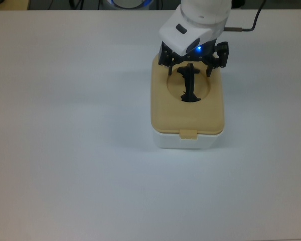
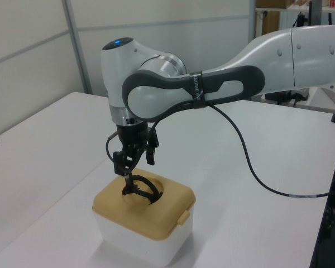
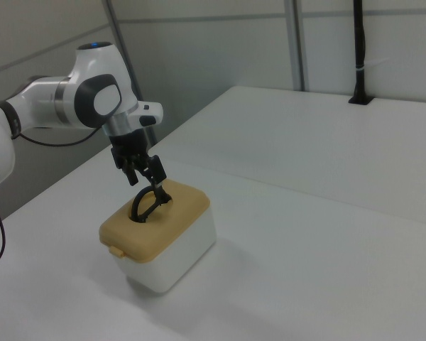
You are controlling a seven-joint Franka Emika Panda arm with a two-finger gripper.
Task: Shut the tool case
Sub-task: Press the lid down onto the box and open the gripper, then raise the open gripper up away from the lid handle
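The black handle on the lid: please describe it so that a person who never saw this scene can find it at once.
On the white table stands a small white plastic tub closed by a tan lid. In the lid's round recess, directly below the robot gripper with its jaws open, a thin black handle arches up. It is the only dark part on the case.
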